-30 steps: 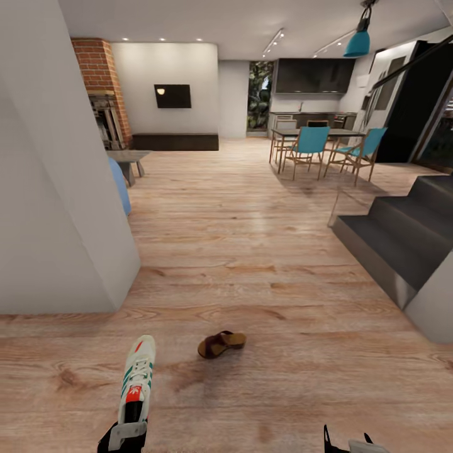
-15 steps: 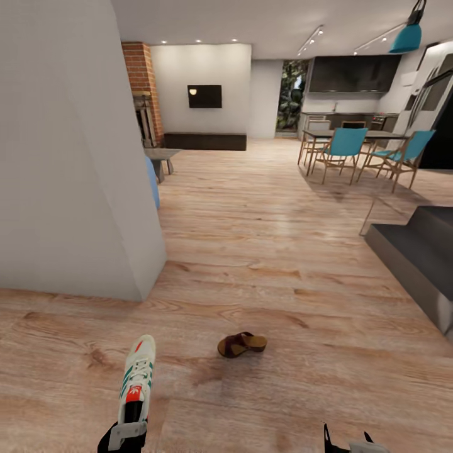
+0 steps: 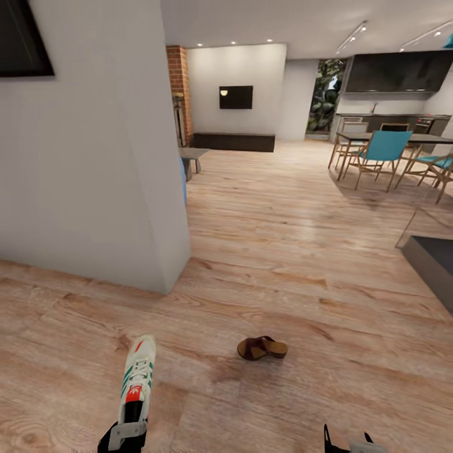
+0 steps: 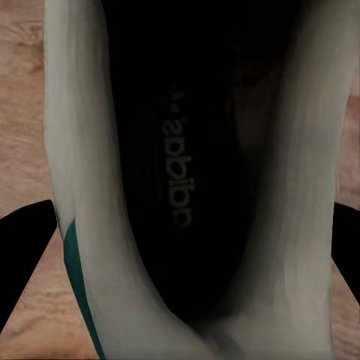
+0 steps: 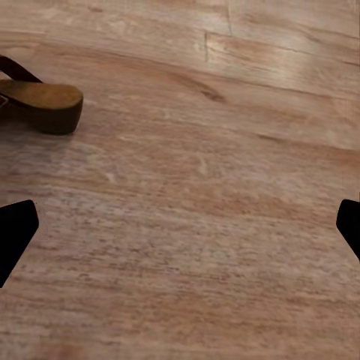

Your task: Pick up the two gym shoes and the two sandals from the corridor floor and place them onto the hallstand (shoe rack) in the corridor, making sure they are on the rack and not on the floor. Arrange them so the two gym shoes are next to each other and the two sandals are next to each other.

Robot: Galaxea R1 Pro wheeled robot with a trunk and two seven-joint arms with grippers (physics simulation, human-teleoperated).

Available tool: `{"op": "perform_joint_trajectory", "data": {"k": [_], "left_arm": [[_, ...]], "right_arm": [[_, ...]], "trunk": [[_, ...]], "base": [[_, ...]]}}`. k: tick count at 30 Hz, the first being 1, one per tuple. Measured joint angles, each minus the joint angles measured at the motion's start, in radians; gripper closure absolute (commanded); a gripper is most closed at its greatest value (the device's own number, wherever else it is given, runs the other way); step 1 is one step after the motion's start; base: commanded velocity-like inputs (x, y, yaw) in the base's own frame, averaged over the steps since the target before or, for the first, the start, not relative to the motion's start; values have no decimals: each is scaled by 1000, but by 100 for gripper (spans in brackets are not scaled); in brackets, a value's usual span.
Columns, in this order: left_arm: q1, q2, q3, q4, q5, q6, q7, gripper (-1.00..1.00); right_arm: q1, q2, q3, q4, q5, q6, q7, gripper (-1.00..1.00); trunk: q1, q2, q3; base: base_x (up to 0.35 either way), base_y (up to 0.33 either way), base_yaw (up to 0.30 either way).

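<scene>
above the corridor floor (image 3: 302, 264), left fingers (image 3: 129, 428) grip a gym shoe (image 3: 137, 377); right fingers (image 5: 15, 229) spread empty.

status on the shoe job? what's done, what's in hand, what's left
Done: nothing visibly placed; no rack in sight. In hand: the left gripper holds one gym shoe by the heel, its dark insole facing the left wrist camera. The right gripper is open and empty over the floor. Left: one sandal lies on the floor ahead; the other shoe and sandal aren't in sight.

Black end effector (image 3: 126, 434), pale grey bracket
</scene>
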Motion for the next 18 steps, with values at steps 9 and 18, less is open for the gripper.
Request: {"op": "perform_joint_trajectory", "data": {"k": [9, 18], "left_arm": [[0, -1, 1, -1, -1, 0, 1, 100], [0, -2, 1, -1, -1, 0, 1, 100]], "right_arm": [[0, 0, 0, -5, 0, 0, 0, -100], [0, 1, -1, -7, -2, 0, 1, -100]], "trunk": [[0, 0, 5], [0, 0, 10]], "base": [[0, -90, 279], [0, -255, 279]]}}
